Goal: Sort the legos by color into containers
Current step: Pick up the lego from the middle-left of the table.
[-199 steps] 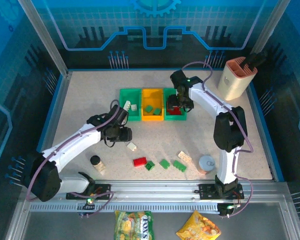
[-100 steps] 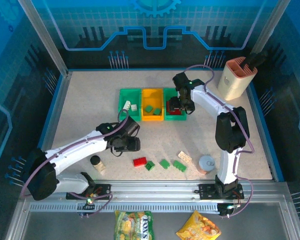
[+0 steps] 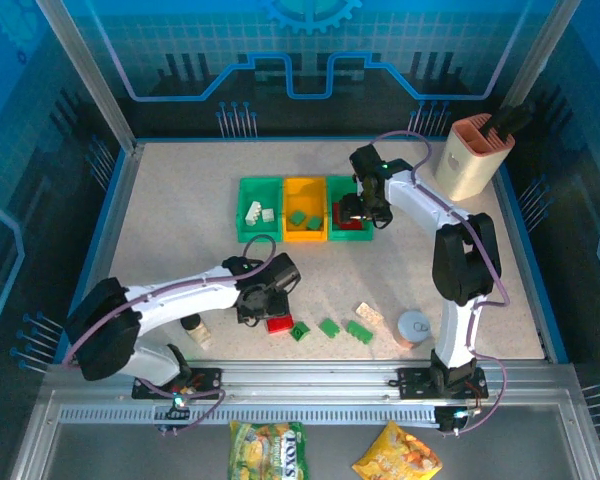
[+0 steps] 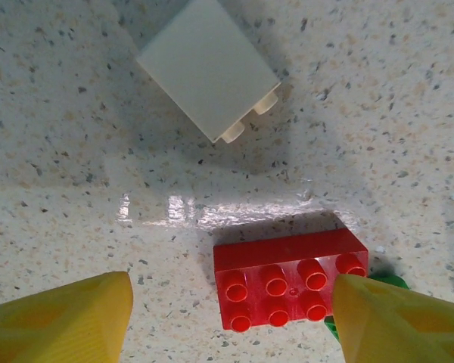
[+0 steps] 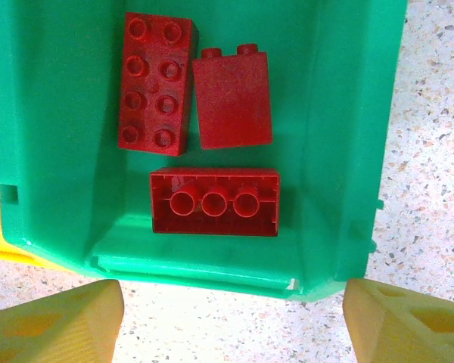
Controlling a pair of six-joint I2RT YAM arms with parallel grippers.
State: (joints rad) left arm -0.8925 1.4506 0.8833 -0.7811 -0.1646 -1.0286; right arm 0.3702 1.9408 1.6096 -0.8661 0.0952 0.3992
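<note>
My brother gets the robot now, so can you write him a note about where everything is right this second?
Left pincer: open, empty, hanging over a loose red brick; a cream brick lies just beyond it.
Right pincer: open, empty, over the right green bin.
Done: three red bricks in that bin, green ones in the orange-yellow bin, cream ones in the left green bin.
Left: on the table, that red brick, three green bricks, that cream brick and another cream one.

robot lab: aluminium-framed enclosure, blue panels
</note>
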